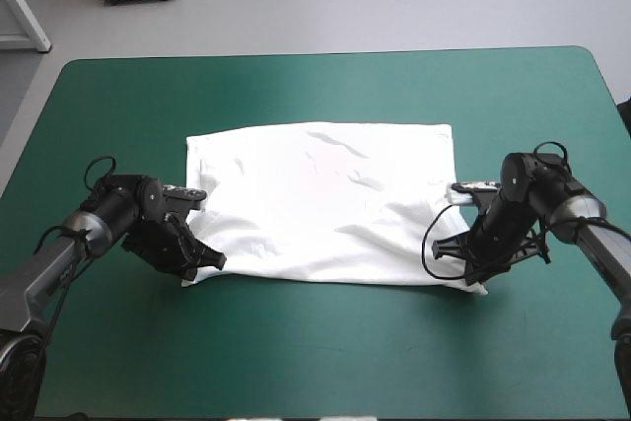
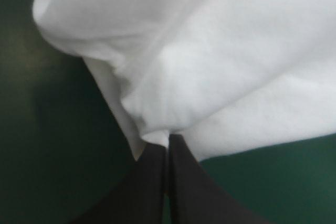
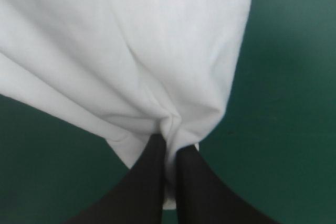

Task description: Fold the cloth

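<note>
You have both jaws pinched nearly closed on fabric: your left gripper (image 2: 168, 137) holds the near left corner of the T-shirt (image 1: 320, 199), your right gripper (image 3: 169, 140) the near right corner. The T-shirt lies mid-table on the teal-green cover (image 1: 315, 352), its long axis running left to right.

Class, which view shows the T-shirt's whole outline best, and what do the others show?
The high view: the T-shirt lies folded and rumpled, nearly all edges visible. Each wrist view shows only a bunched corner pinched by the left gripper or the right gripper.
</note>
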Motion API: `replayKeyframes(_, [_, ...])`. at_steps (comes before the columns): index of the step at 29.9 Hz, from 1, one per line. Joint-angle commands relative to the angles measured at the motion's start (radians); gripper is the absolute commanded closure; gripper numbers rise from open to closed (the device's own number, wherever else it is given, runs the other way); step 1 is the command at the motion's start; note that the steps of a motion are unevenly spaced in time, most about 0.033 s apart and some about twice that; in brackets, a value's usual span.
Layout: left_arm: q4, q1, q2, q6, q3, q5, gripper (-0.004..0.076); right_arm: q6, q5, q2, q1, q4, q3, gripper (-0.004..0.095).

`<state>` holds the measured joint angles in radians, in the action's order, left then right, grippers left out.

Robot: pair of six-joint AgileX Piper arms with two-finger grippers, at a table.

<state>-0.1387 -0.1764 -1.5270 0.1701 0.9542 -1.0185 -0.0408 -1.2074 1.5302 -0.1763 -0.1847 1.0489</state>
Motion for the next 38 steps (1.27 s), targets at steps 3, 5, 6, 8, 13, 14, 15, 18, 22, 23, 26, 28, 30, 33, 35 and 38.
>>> replayKeyframes(3, [-0.023, -0.001, 0.093, 0.002, -0.036, -0.009, 0.0745, -0.017, -0.044, -0.105, 0.0, -0.005, -0.062, 0.0925])
replayKeyframes(5, [-0.025, -0.001, 0.107, 0.002, -0.042, -0.012, 0.0746, -0.017, -0.044, -0.117, 0.0, -0.005, -0.082, 0.0925])
replayKeyframes(6, [-0.026, -0.001, 0.107, 0.002, -0.042, -0.017, 0.0746, -0.017, -0.044, -0.117, 0.0, -0.005, -0.088, 0.0925])
replayKeyframes(8, [-0.025, -0.001, 0.11, -0.002, -0.042, -0.032, 0.0745, -0.011, -0.046, -0.117, 0.0, -0.005, -0.091, 0.0924])
replayKeyframes(13, [-0.021, -0.001, 0.119, -0.005, -0.042, -0.055, 0.067, -0.007, -0.046, -0.117, 0.0, -0.059, -0.066, 0.0809])
replayKeyframes(14, [-0.023, -0.001, 0.12, -0.005, -0.04, -0.063, 0.0625, -0.007, -0.046, -0.117, 0.0, -0.059, -0.058, 0.0749])
replayKeyframes(15, [-0.023, -0.001, 0.124, -0.002, -0.037, -0.068, 0.0583, -0.007, -0.046, -0.117, 0.0, -0.053, -0.05, 0.0688])
replayKeyframes(18, [-0.025, -0.001, 0.127, 0.002, -0.013, -0.101, 0.0404, -0.004, -0.046, -0.117, 0.0, -0.035, -0.015, 0.0441])
replayKeyframes(22, [-0.025, -0.001, 0.127, 0.002, 0.064, -0.199, 0.0218, 0.008, -0.046, -0.124, 0.0, -0.052, 0.051, 0.0275])
replayKeyframes(23, [-0.025, -0.001, 0.127, 0.002, 0.094, -0.218, 0.0209, 0.008, -0.046, -0.129, 0.0, -0.057, 0.07, 0.0279])
replayKeyframes(26, [-0.018, -0.001, 0.127, 0.001, 0.196, -0.263, 0.0212, 0.008, -0.043, -0.148, 0.0, -0.053, 0.144, 0.0303])
replayKeyframes(28, [-0.018, -0.001, 0.129, -0.007, 0.27, -0.269, 0.0212, 0.008, -0.043, -0.168, 0.0, -0.045, 0.201, 0.0336])
replayKeyframes(30, [-0.026, -0.001, 0.135, -0.006, 0.358, -0.269, 0.0212, 0.008, -0.043, -0.186, 0.0, -0.041, 0.259, 0.0363])
replayKeyframes(33, [-0.033, -0.001, 0.143, -0.01, 0.493, -0.269, 0.0212, 0.02, -0.043, -0.215, 0.0, -0.023, 0.339, 0.0397])
replayKeyframes(35, [-0.033, -0.001, 0.149, -0.01, 0.572, -0.269, 0.0212, 0.032, -0.043, -0.236, 0.0, -0.003, 0.389, 0.041])
replayKeyframes(38, [-0.029, -0.001, 0.154, -0.01, 0.675, -0.269, 0.0212, 0.041, -0.043, -0.262, 0.0, 0.021, 0.46, 0.0414])
